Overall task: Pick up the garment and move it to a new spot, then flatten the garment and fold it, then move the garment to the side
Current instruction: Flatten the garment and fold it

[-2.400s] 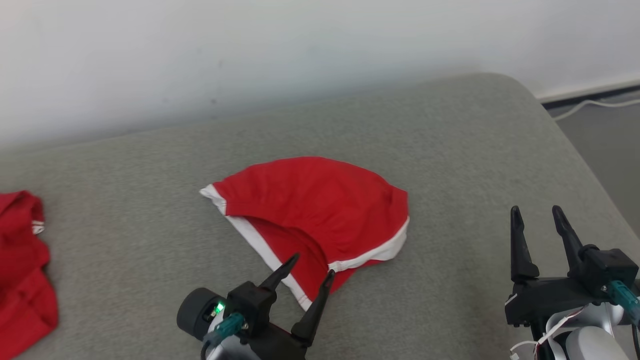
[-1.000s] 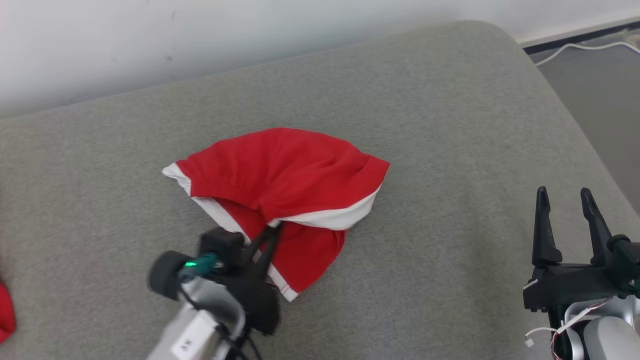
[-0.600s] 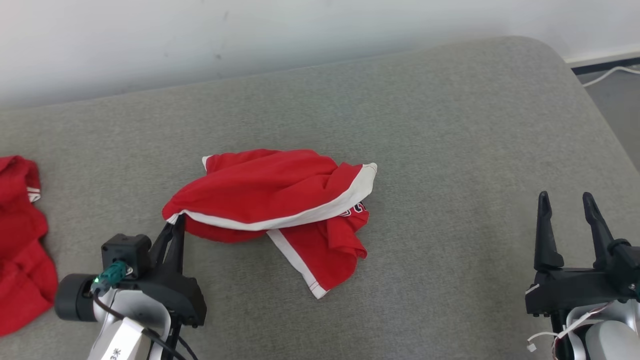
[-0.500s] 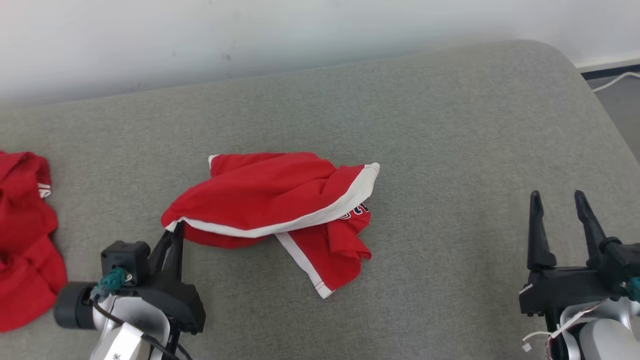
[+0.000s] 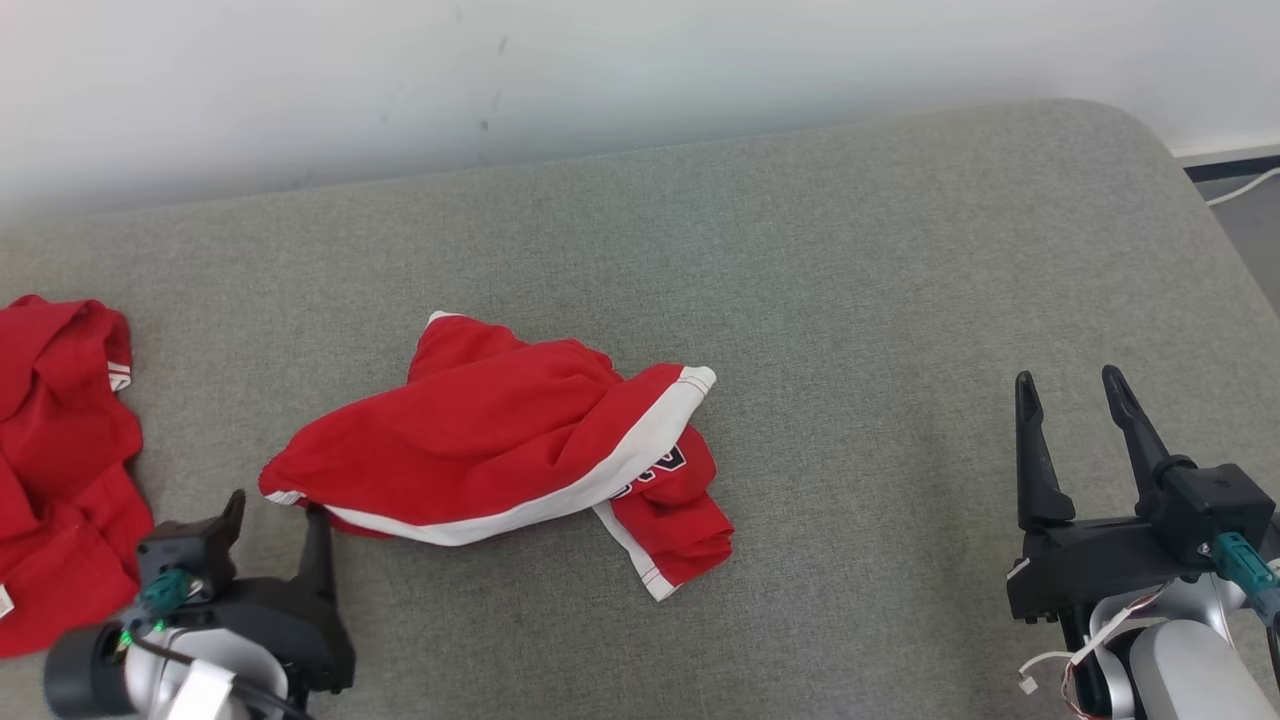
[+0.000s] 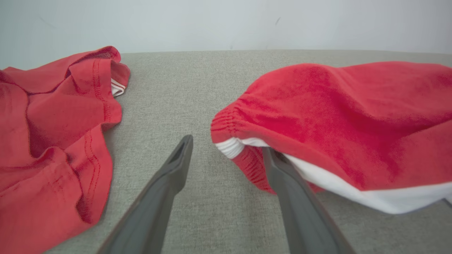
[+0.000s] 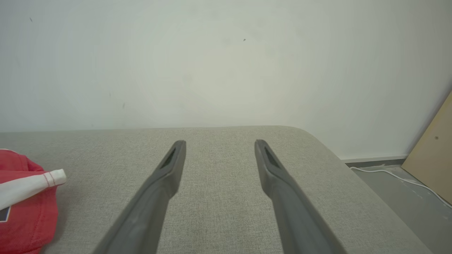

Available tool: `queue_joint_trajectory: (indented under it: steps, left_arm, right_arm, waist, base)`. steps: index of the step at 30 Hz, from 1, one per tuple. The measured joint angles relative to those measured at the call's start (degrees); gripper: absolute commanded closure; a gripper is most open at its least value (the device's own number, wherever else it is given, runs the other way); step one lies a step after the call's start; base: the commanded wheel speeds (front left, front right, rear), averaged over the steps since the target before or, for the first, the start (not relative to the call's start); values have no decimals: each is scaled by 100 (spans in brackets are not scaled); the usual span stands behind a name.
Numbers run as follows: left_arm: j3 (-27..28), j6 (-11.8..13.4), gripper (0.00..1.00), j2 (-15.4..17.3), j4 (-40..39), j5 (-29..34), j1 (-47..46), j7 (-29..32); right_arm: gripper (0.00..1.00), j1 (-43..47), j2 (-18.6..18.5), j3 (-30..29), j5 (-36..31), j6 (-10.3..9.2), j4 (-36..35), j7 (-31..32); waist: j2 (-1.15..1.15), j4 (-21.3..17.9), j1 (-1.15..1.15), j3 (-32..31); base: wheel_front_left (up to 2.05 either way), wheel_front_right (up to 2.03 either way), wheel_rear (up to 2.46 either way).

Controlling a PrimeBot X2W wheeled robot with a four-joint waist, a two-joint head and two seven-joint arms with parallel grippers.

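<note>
Left gripper [image 5: 275, 520]: near left edge of the grey cushion [image 5: 850, 300], jaws apart, holding nothing; one finger over bare fabric, the other finger's tip tucked under the garment's left end.
Right gripper [image 5: 1068, 400]: near right edge, jaws apart and empty, well apart from the garment.
Garment [image 5: 480, 440]: red with a white band, crumpled and lying on the middle of the cushion; dark lettering shows at its right end.
Second red cloth [image 5: 60, 450]: bunched at the left edge, apart from the garment.
Wall [image 5: 640, 70]: white, behind the far edge.
Cable [image 5: 1240, 185]: white, on the floor past the far right corner.
</note>
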Motion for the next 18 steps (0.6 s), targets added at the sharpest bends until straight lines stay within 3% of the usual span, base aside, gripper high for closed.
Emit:
queue_joint_trajectory:
  steps: [7, 18]
  left_arm:
    - [602, 0, 0, -141, -156, 196, 371, -34]
    - [768, 0, 0, -467, -1590, 30, 708, -1326]
  right_arm:
    - [0, 39, -15, -63, 0, 0, 125, 0]
    - [0, 159, 48, -192, 65, -1, 116, -151]
  waist:
    - [0, -11, 0, -124]
    - [0, 152, 0, -450]
  base:
    - [0, 0, 0]
    - [0, 0, 0]
